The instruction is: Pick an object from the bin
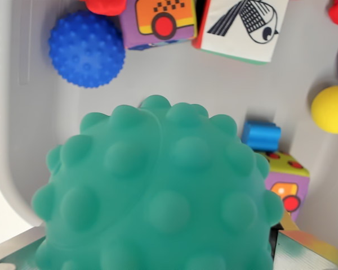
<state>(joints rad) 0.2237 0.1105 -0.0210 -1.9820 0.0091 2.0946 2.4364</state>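
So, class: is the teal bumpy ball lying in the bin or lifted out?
Lifted: teal bumpy ball fills the wrist view, the bin floor far below.

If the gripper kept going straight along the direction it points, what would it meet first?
The teal bumpy ball fills the view right in front of the camera, apparently at the gripper already; beyond it lies the grey bin floor. The fingers are mostly hidden, so contact is unclear.

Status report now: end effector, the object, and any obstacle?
End effector mostly hidden, state unclear. Teal bumpy ball fills the wrist view, close to camera, above the bin. Nothing visibly blocking.
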